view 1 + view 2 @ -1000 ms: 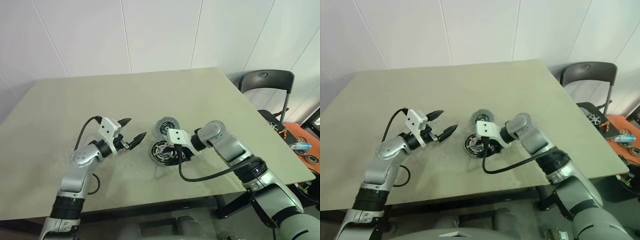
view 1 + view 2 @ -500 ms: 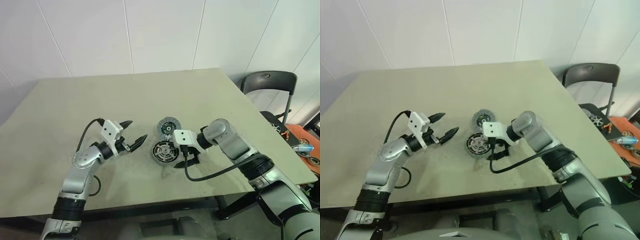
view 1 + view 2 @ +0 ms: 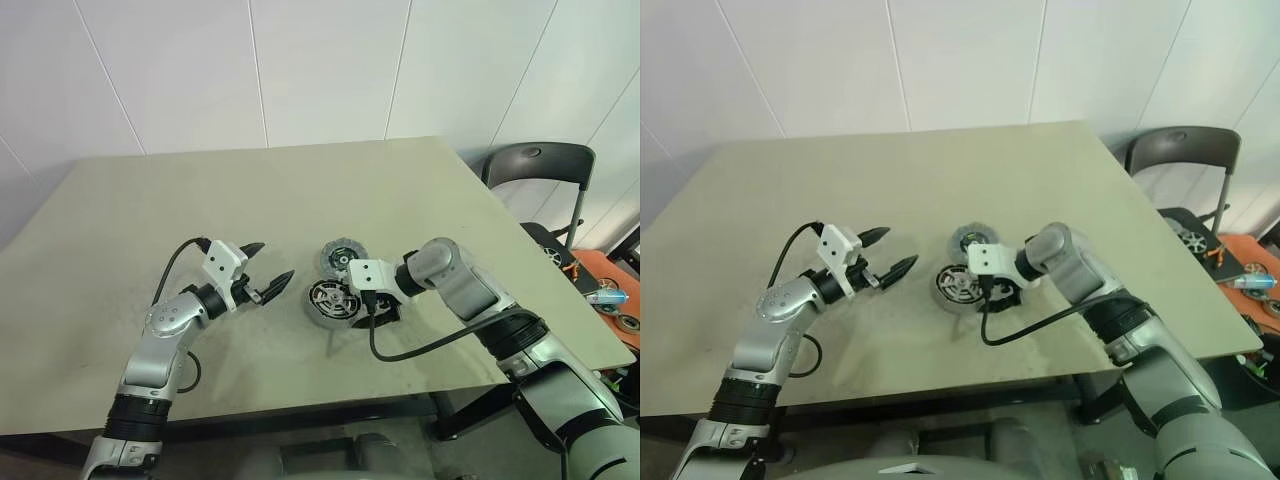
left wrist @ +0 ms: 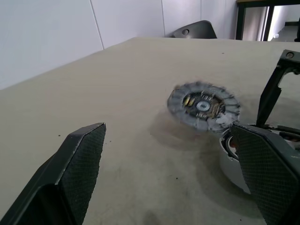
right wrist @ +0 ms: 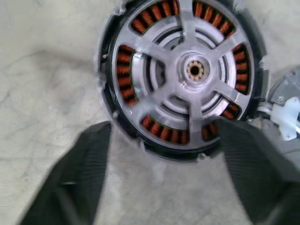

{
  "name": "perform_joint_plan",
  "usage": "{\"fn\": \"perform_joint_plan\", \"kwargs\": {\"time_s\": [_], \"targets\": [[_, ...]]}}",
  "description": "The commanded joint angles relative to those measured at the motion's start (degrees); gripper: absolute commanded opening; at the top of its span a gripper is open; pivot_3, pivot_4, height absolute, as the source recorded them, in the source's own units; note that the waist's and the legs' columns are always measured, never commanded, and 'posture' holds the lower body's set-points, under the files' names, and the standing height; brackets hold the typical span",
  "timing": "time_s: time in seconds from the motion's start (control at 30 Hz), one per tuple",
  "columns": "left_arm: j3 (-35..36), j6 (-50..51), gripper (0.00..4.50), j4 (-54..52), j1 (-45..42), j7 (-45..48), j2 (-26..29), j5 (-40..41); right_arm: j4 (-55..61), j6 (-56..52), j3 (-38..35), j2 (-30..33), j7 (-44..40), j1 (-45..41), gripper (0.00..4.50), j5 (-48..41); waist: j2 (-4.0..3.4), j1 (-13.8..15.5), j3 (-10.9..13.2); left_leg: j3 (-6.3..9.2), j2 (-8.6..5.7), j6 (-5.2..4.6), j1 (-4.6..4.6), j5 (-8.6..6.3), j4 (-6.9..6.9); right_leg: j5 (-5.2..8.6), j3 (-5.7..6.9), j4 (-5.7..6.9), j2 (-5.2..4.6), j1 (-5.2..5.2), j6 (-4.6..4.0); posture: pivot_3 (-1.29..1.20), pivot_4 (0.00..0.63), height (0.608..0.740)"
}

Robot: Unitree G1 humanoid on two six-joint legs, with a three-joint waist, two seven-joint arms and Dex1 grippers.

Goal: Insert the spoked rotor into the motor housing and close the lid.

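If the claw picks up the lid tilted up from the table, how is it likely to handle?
The lid looks like a rigid, metallic disc, so probably stiff and fairly heavy for its size. It is tilted up from the table with a thin rim, so it may be awkward to grip by the edge. Set on edge, it would likely roll.

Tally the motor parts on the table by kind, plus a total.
Motor housing: 1
Spoked rotor, seated inside the housing: 1
Lid, tilted up from the table beside the housing: 1
Total: 3
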State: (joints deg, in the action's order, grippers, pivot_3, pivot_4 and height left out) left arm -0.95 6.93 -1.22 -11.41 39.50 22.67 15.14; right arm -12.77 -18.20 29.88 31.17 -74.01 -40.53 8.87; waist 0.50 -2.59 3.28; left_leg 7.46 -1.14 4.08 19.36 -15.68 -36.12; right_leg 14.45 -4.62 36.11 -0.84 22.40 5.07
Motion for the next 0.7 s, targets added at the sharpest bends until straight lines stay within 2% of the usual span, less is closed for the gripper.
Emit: {"fn": "perform_joint_plan", "kwargs": {"time_s": [0.03, 0.07, 0.17, 0.27, 0.33, 0.4, 0.5, 0.7], "targets": [[0.6, -0.6, 4.5, -1.1, -1.3, 0.2, 0.5, 0.0, -1.0, -0.6, 1.5, -1.2, -0.6, 1.0, 2.68, 0.2, 0.0, -0.1, 0.0, 0.0, 0.01, 0.0, -0.01, 0.0, -0.01, 0.02, 0.0, 0.01, 0.01, 0.0, -0.04, 0.0, 0.0, 0.74], [0.6, -0.7, 4.5, -1.1, -1.3, 0.2, 0.4, 0.0, -0.4, -1.4, 1.3, -1.3, -1.5, 1.2, 2.68, -0.5, 0.0, -0.1, 0.0, 0.0, 0.01, 0.0, -0.02, 0.0, -0.03, 0.07, 0.0, 0.03, 0.02, -0.01, -0.12, 0.0, 0.0, 0.74], [0.5, -0.8, 4.5, -0.8, -1.4, 0.3, 0.4, -0.1, 0.8, -2.4, 0.7, -1.5, -2.5, 1.8, 2.11, -1.9, 0.02, 0.0, 0.0, 0.0, 0.02, 0.0, -0.05, 0.0, -0.04, 0.08, 0.0, 0.05, 0.03, -0.04, -0.13, 0.0, 0.0, 0.74], [0.4, -0.7, 4.5, -0.8, -1.4, 0.5, 0.3, -0.1, 0.0, -2.7, 0.1, -2.4, -0.7, 1.9, 1.24, -1.2, 0.04, -0.2, 0.0, 0.0, 0.03, 0.0, -0.05, 0.0, -0.03, 0.07, -0.01, 0.04, 0.03, -0.03, -0.12, 0.0, 0.0, 0.74], [0.2, -0.4, 4.5, -0.8, -1.4, 0.6, 0.3, -0.1, 0.0, -3.2, -0.1, -2.8, -0.9, 1.9, 1.24, -1.4, 0.04, -0.3, 0.0, 0.0, 0.04, 0.0, -0.06, 0.0, -0.03, 0.06, -0.01, 0.06, 0.05, -0.02, -0.12, 0.0, 0.0, 0.74], [0.1, -0.3, 4.5, -0.8, -1.4, 0.6, 0.2, -0.2, 1.8, -3.9, -0.3, -2.4, -2.9, 2.6, 0.84, -2.9, 0.04, -0.3, 0.0, 0.01, 0.05, 0.0, -0.08, 0.0, -0.04, 0.07, 0.0, 0.08, 0.06, -0.04, -0.13, 0.0, 0.0, 0.74], [0.0, -0.3, 4.5, -0.8, -1.4, 0.5, 0.2, -0.3, 1.6, -4.1, -1.2, -3.0, -0.9, 2.5, 0.11, -2.5, 0.03, -0.2, 0.0, 0.01, 0.05, 0.0, -0.05, 0.0, -0.04, 0.07, 0.0, 0.07, 0.06, -0.03, -0.13, 0.0, 0.0, 0.74], [-0.1, -0.4, 4.5, -0.5, -1.5, 0.5, 0.1, -0.7, 1.6, -5.9, -3.4, -4.0, -1.0, 1.4, 0.02, -5.2, 0.03, -0.2, 0.0, 0.01, 0.05, 0.0, -0.04, 0.0, -0.04, 0.06, -0.01, 0.08, 0.06, 0.0, -0.13, 0.0, 0.0, 0.74]]}}
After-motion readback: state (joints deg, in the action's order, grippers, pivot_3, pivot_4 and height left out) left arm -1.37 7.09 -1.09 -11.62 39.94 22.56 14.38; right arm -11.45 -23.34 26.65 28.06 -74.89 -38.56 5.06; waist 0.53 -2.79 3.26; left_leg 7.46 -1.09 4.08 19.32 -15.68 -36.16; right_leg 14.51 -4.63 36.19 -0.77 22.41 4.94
